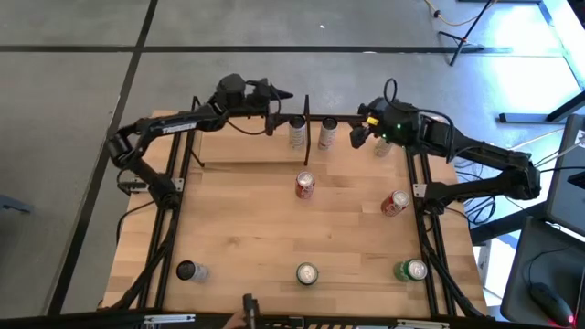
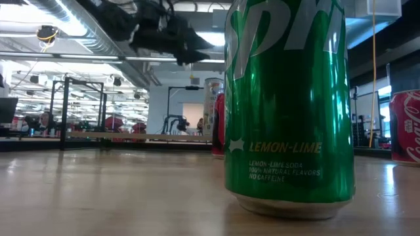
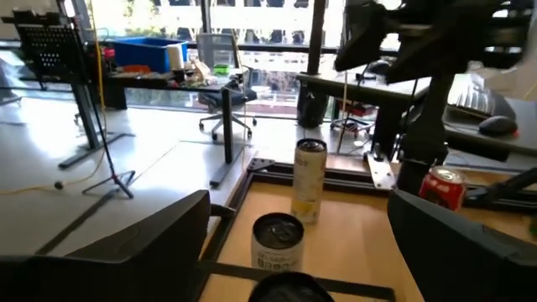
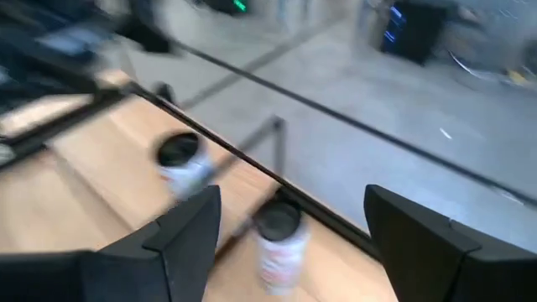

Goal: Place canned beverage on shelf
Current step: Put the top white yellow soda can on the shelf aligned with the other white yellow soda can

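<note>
Your shelf (image 1: 274, 137), table's far edge: three cans (image 1: 297, 132) standing. Left gripper (image 1: 279, 94) beside them, jaws spread, empty. Right gripper (image 1: 358, 135) likewise spread, empty.

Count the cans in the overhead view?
8. Three on the shelf: white cans, and one partly hidden under the right gripper. Red cans mid-table. Front row: dark, middle, green.

Two dark jointed arms, black cables; green light glowing on right wrist
</note>
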